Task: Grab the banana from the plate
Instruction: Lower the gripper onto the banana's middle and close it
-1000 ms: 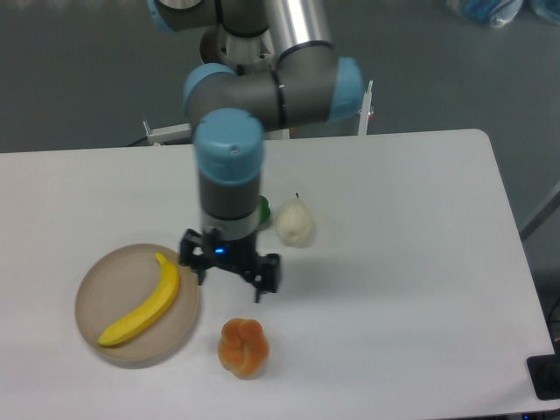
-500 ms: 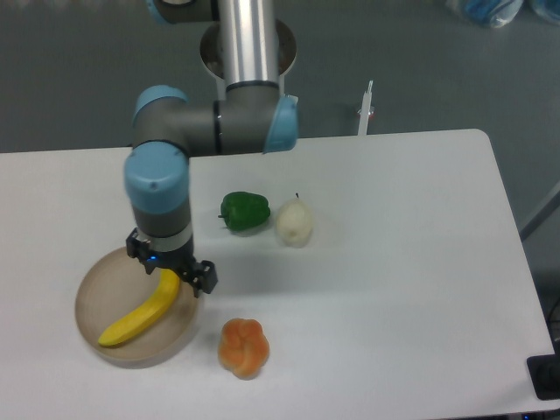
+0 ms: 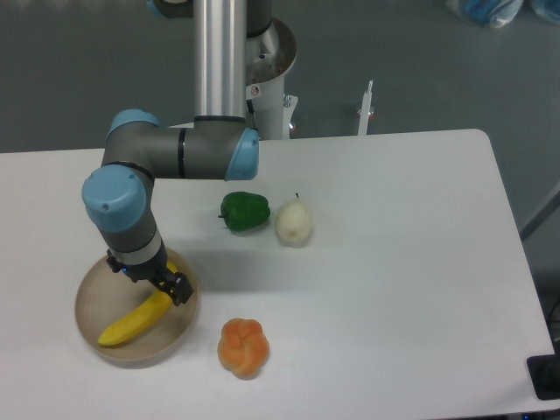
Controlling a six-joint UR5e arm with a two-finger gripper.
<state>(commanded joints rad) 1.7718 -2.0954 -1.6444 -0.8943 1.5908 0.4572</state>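
A bright yellow banana [image 3: 129, 323] lies across the round beige plate [image 3: 94, 292] at the front left of the white table. My gripper [image 3: 147, 282] hangs over the banana's upper end, low above the plate. The wrist hides that end of the fruit. Only the dark finger bases show from this angle, but the jaws are open; any touch on the banana stays hidden.
A lumpy orange fruit [image 3: 242, 346] sits just right of the plate. A green pepper [image 3: 244, 211] and a pale pear [image 3: 294, 222] rest mid-table. The arm's grey link [image 3: 184, 154] reaches over the table's left half. A white post [image 3: 367, 108] stands at the back edge.
The arm has swung left across the table, from beside the pear to over the plate. The gripper now sits lower over the banana's upper end. The fruits have not moved.
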